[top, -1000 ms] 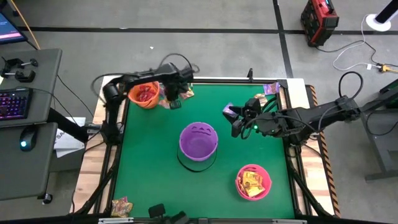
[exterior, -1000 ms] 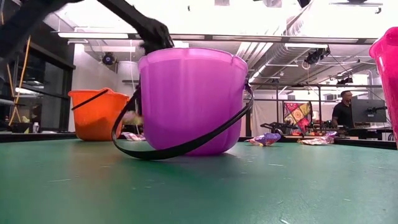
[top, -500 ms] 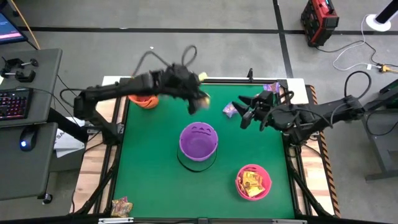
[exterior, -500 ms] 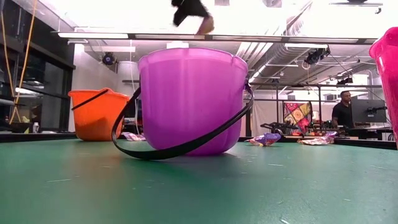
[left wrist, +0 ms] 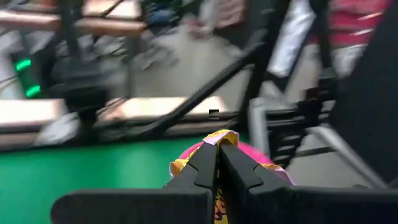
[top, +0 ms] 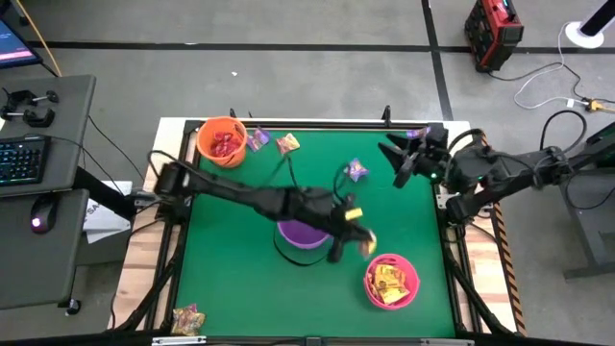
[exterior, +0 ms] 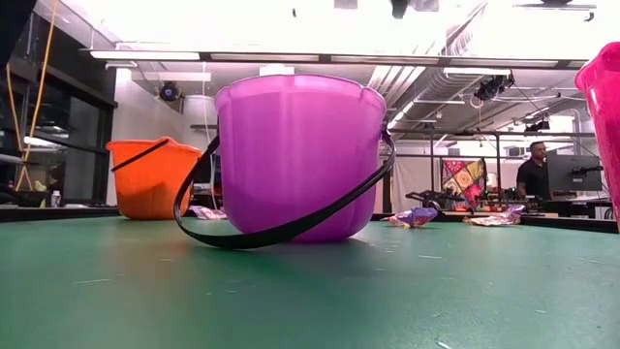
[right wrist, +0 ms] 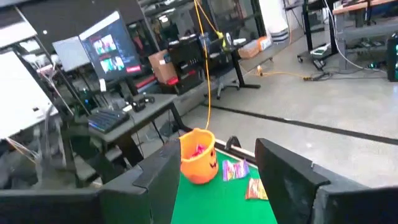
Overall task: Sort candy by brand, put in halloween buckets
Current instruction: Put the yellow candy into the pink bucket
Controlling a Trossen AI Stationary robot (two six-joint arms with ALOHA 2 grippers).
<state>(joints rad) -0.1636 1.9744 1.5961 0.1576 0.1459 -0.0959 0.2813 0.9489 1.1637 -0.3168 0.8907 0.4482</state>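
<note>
Left claw (top: 357, 242) sits centre-right in the high view, betw. purple bucket (top: 306, 234) and pink bucket (top: 391, 280), pinched on a yellow candy (top: 353, 211). Right claw (top: 394, 160) at upper right, fingers spread, nothing in it. 3 buckets total: orange bucket (top: 222, 141) upper left w/ red candy inside, purple mid, pink lower right w/ yellow packets. Loose candy on green tabletop (top: 240, 279): 3 near top edge, 1 more at right corner, 1 on the mat at lower left.

Low view: purple centre, orange left, pink at right edge; 2 packets far right.

Left wrist view: fingers (left wrist: 200, 167) closed on yellow wrapper, pink bucket behind.

Right wrist view: fingers wide; orange bucket + 2 packets beyond.
</note>
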